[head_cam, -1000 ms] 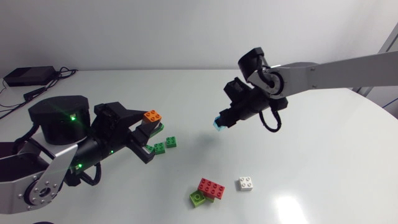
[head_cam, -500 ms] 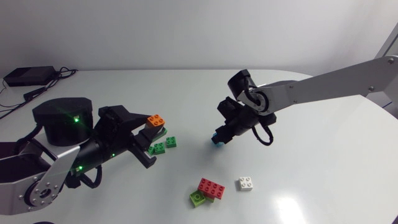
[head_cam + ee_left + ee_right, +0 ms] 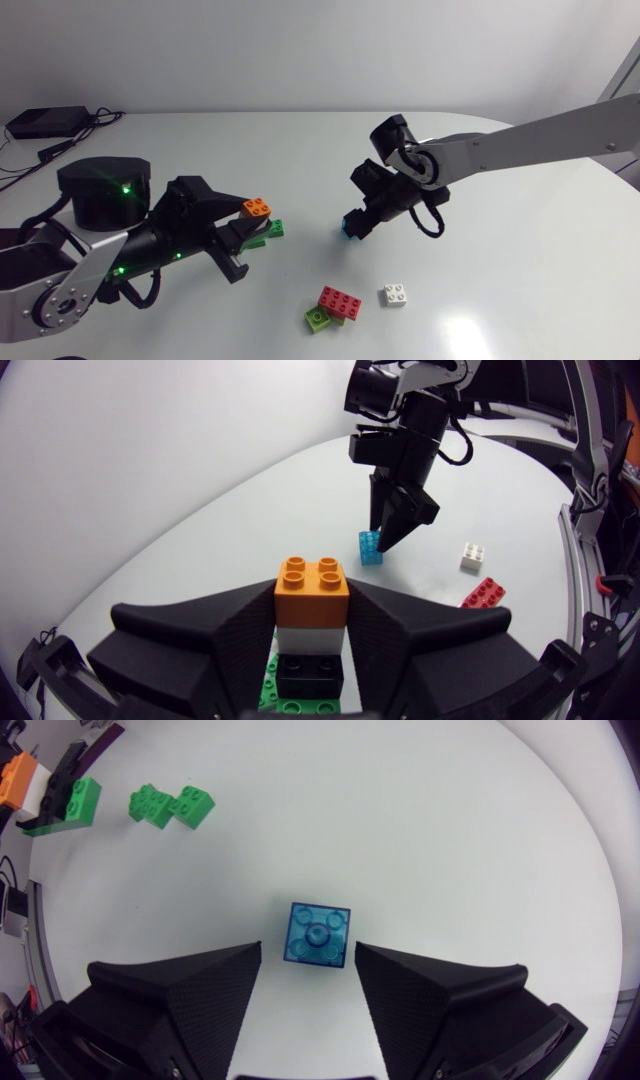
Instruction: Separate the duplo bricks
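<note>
My left gripper [image 3: 248, 224] is shut on a stack of duplo bricks [image 3: 311, 638]: orange on top, then white, black and green at the base. The stack's orange top [image 3: 256, 207] pokes out above the fingers. Right of centre, a translucent blue brick [image 3: 318, 934] rests on the table between the fingers of my right gripper [image 3: 308, 970]. That gripper is open, with a gap on each side of the brick. From the left wrist view my right gripper [image 3: 395, 525] points down just over the blue brick [image 3: 371, 547].
Three loose green bricks [image 3: 170, 804] lie near my left gripper, half hidden by it from above. A red brick [image 3: 340, 301] on a lime one [image 3: 318, 318] and a white brick [image 3: 396, 295] lie at the front. A black box [image 3: 45, 122] sits at the back left.
My right gripper came down with the blue brick, set it on the table and opened. My left gripper moved a little to the right with its stack, over the green bricks.
</note>
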`<action>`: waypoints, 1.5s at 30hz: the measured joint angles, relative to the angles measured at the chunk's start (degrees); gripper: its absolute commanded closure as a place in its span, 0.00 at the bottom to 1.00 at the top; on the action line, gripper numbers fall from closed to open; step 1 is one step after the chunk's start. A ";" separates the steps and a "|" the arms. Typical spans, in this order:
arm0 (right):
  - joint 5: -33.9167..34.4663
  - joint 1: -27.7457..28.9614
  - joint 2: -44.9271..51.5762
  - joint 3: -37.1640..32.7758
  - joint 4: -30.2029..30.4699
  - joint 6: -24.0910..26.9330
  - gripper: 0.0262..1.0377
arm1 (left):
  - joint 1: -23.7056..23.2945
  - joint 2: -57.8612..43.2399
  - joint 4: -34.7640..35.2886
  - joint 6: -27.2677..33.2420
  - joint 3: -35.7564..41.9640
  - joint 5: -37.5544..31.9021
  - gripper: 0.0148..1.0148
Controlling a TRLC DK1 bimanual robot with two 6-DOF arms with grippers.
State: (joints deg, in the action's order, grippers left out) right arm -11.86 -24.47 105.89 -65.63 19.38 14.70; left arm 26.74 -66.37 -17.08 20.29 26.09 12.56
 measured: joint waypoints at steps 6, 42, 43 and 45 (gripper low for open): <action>-12.57 3.56 -9.35 2.49 -0.66 4.83 0.06 | -5.95 1.46 7.17 -0.26 4.11 13.73 0.62; -38.97 -9.38 -14.56 0.33 8.39 20.57 0.06 | -15.74 -6.56 34.71 5.86 20.02 52.57 0.63; -38.97 -9.70 -14.40 0.17 8.41 20.55 0.06 | -15.67 -6.56 34.77 5.86 20.11 52.96 0.63; -38.97 -10.32 -13.99 -0.09 8.57 20.52 0.06 | -15.41 -6.56 34.93 5.86 20.11 53.27 0.63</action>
State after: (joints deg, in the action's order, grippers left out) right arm -50.83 -34.79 91.90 -65.71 27.94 35.22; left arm 11.33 -72.93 17.85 26.15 46.19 65.82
